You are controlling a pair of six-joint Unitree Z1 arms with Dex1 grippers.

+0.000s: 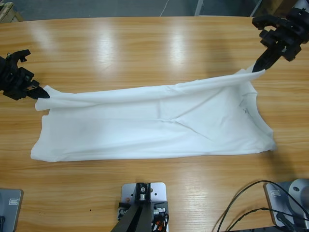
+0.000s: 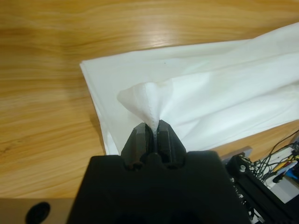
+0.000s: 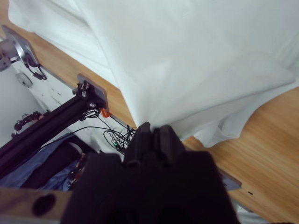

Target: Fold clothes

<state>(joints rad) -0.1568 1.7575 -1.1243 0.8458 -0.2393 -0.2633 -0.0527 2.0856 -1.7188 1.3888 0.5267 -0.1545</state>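
You had the wooden table [image 1: 145, 43] running the full width of the high view, and the white T-shirt [image 1: 159, 125] lay across its middle, stretched lengthwise from 9 o'clock to 3 o'clock. Its far long edge was lifted off the wood and pulled taut between your two arms, while the near half lay flat toward 6 o'clock. I judged the first lengthwise fold to be under way but not laid down: the raised edge had yet to be carried over the flat half and released, and any crosswise folds after that remained to be done. The collar end seemed to sit at the 3 o'clock side, where a faint dark mark showed, though it was too small to read.

Your right gripper [image 1: 264, 59] came in from 2 o'clock, its jaws clamped on the shirt's far right corner; the right wrist view showed cloth rising straight out of the closed tips. Your left gripper [image 1: 39, 93] came in from 9 o'clock and pinched the far left corner; in the left wrist view [image 2: 152, 131] the jaws were closed on a small peak of fabric.

No container was in view, so nothing was held in one.
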